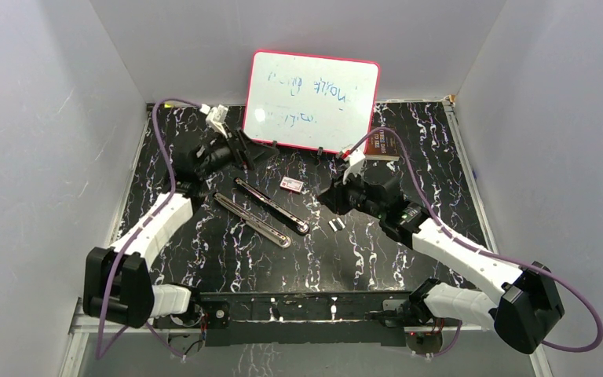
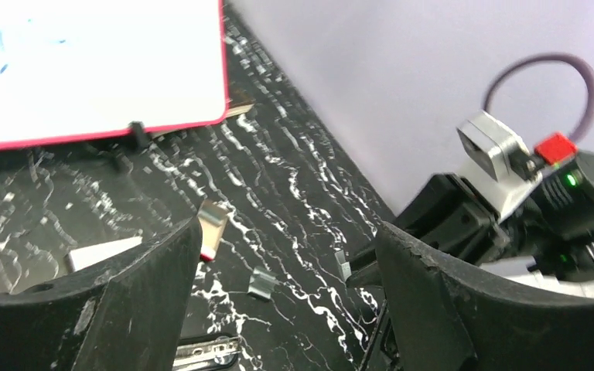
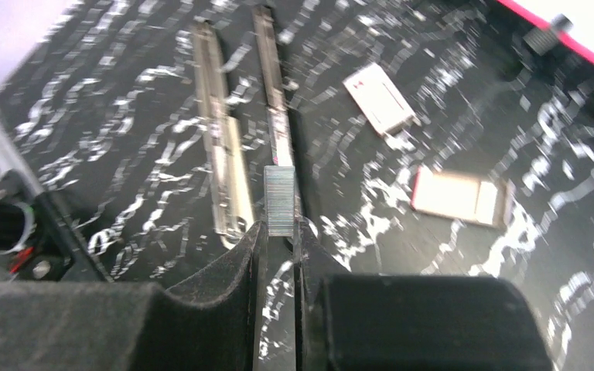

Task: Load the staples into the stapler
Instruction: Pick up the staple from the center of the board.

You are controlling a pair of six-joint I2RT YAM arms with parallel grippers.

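Step in hand: carrying a strip to the left end effector. Pick looks done, insertion not yet begun.

- Right end effector [image 3: 280, 229] is clamping a short strip of staples [image 3: 280, 198]. Its fingers are pressing on the two long sides, and the strip is sticking out forward past the tips.
- Stapler [image 1: 261, 212] is lying opened flat on the counter [image 1: 204, 263], mid-scene, its two long halves splayed side by side. In the right wrist view the shiny metal channel [image 3: 218, 147] is running away from the camera, roughly in line with the held strip.
- From overhead, the right end effector is hanging just to the right of the stapler, apart from it, so the strip is not touching either half.
- Left end effector [image 2: 288, 232] is standing with its fingers wide apart and gripping nothing, at the far left near the whiteboard [image 1: 312, 100].
- Loose staples [image 1: 334, 225] are lying on the counter right of the stapler, and a small white box [image 1: 291, 184] is sitting just behind it.

Next move, as judged: the right arm is needing to bring the strip to the open left end effector and let go once that has closed on it. The fit in the channel looks narrow, so a skewed strip is likely to ride up on the edge. Which half takes the staples I cannot tell for certain.
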